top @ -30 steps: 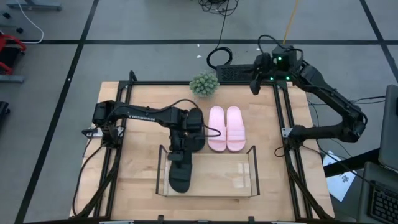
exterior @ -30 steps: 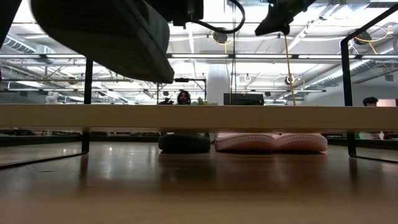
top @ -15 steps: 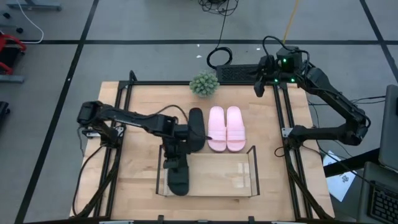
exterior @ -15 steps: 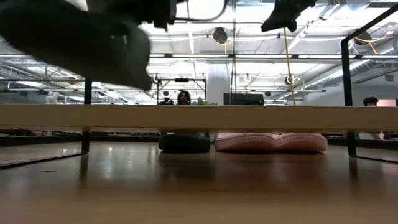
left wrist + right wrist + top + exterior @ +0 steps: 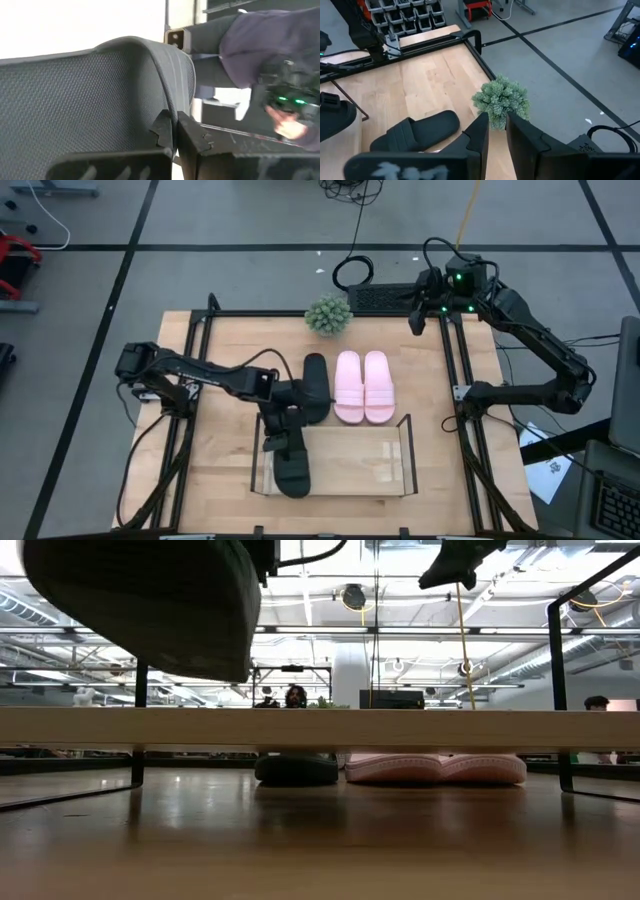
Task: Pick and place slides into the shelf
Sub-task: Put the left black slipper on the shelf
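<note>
Over the shelf's [image 5: 405, 442] left end, 1 black slide [image 5: 291, 468] hangs pinched in the left gripper [image 5: 283, 426], not yet set down; the other black slide [image 5: 316, 385] and 2 pink slides [image 5: 362, 386] wait just behind; so all 4 placements remain; the right gripper [image 5: 413, 318], fingers slightly apart, waits near the plant [image 5: 328, 315].

Small green plant [image 5: 328, 315] at the far edge of the wooden worktop [image 5: 225, 365], inside the black table frame [image 5: 210, 315]. Just beyond the plant, off the worktop, a coiled black cable [image 5: 352, 272] on the grey floor. Beyond the plant in the right wrist view, a red cart [image 5: 477, 8] and bins of parts [image 5: 395, 17]. Across the worktop in the low view, a seated person [image 5: 295, 696].
</note>
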### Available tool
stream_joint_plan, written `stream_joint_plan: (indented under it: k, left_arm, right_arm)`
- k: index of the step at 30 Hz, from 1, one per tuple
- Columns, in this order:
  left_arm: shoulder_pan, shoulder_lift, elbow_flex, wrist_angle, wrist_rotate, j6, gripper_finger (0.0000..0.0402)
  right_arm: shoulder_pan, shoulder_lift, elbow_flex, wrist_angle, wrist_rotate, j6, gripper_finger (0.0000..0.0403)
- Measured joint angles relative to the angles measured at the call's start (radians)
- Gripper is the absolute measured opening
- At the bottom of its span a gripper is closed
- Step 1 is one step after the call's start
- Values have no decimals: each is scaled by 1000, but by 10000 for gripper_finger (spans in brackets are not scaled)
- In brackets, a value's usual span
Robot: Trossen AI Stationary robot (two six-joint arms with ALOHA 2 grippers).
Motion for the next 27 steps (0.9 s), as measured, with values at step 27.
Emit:
stream_joint_plan:
  k: [27]
  left_arm:
    - [-16, 5, 2, -203, -18, 304, 0]
  right_arm:
    - [37, 0, 0, 92, -1, 108, 57]
